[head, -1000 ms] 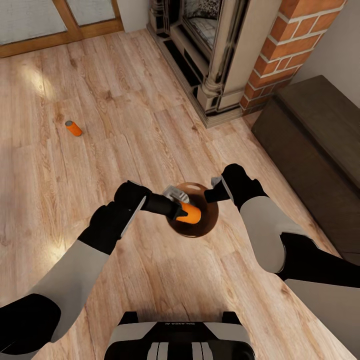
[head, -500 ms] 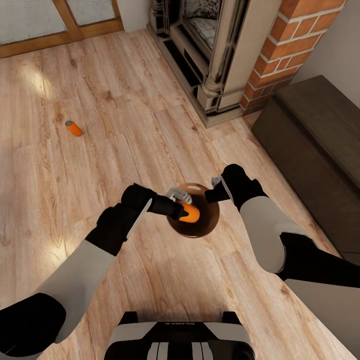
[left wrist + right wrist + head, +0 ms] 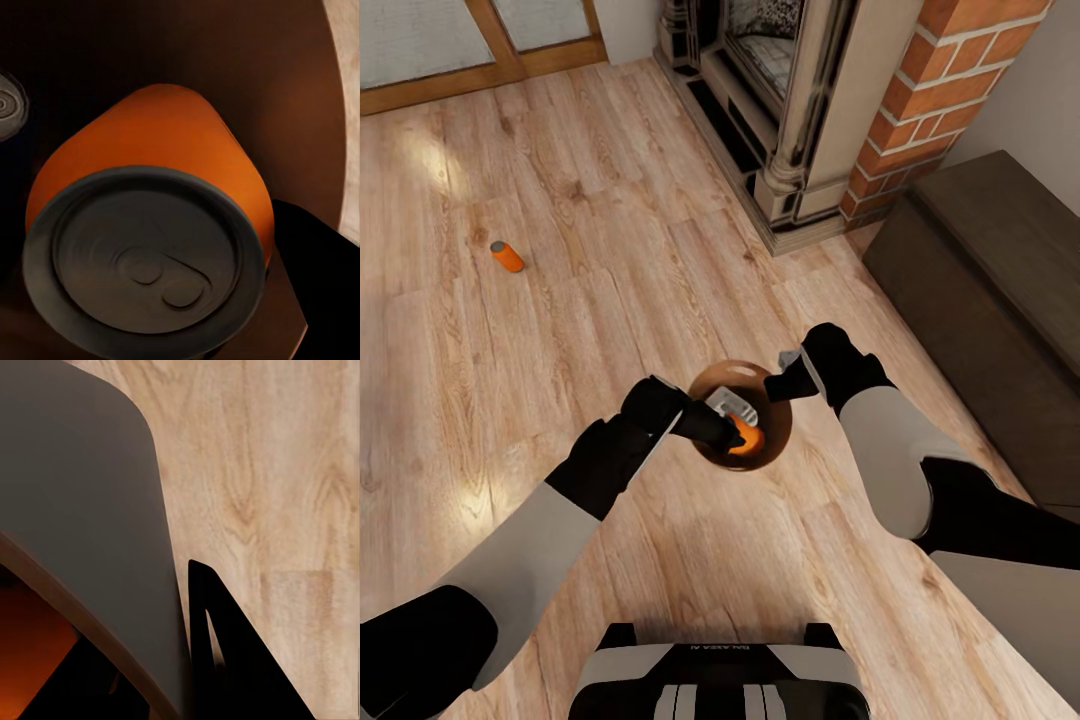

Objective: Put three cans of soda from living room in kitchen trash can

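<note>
Orange can [image 3: 748, 440] sits loose between the left gripper's open fingers, arm reaching right over the brown bin [image 3: 705, 385], while the right gripper [image 3: 785, 385] grasps its far-right rim; another can [image 3: 507, 257] lies far left on the floor [image 3: 560, 300].

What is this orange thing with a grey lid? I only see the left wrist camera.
Observer: A soda can, just let go by the left jaws inside a round brown bin.
Operator: Is anything else near the bin?
Observer: The right jaws sit at its rim on the right side; I cannot tell whether they grip it.
Operator: Are there more cans around?
Observer: Another orange can lies on the wood floor, well off toward the glass doors.
</note>
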Available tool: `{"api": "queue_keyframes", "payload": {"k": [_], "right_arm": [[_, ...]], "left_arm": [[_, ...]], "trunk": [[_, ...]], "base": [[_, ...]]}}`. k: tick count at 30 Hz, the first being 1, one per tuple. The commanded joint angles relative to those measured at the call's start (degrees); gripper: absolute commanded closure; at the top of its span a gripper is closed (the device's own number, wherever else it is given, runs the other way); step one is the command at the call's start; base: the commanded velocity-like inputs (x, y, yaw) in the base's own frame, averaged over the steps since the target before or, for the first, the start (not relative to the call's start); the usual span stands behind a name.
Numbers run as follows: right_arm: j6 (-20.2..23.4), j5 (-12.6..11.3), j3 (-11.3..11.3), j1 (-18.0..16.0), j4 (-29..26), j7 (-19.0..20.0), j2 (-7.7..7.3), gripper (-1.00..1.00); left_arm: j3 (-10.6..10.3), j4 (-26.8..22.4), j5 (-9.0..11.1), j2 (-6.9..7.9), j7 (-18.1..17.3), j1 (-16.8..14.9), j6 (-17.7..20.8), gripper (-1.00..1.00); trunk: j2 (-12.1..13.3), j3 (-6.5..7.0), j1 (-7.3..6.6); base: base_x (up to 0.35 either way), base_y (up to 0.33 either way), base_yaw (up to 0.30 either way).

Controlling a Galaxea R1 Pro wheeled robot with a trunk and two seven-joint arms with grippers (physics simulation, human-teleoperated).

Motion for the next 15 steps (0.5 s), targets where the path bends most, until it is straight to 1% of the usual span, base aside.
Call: {"api": "queue_keyframes", "payload": {"k": [1,9,10,15], "right_arm": [[0.6,-4.6,-0.6,-0.1,-1.6,0.4,0.03,1.0],[0.6,-4.9,-0.6,-0.4,-1.5,0.4,0.03,1.0],[0.6,-4.9,-0.6,-0.4,-1.5,0.4,0.03,1.0],[0.6,-4.9,-0.6,-0.4,-1.5,0.4,0.03,1.0]], "left_arm": [[-0.2,0.0,1.9,-0.02,-0.2,0.0,0.6,1.0],[-0.5,1.0,1.6,0.12,0.2,0.0,0.4,1.0],[-0.5,1.0,1.6,0.14,0.2,0.0,0.4,-1.0],[-0.5,1.1,1.6,0.23,0.3,0.0,0.3,-1.0]], "trunk": [[0.0,0.0,0.0],[0.0,0.0,0.0],[0.0,0.0,0.0],[0.0,0.0,0.0]], "base": [[0.0,0.0,0.0],[0.0,0.0,0.0],[0.0,0.0,0.0],[0.0,0.0,0.0]]}}
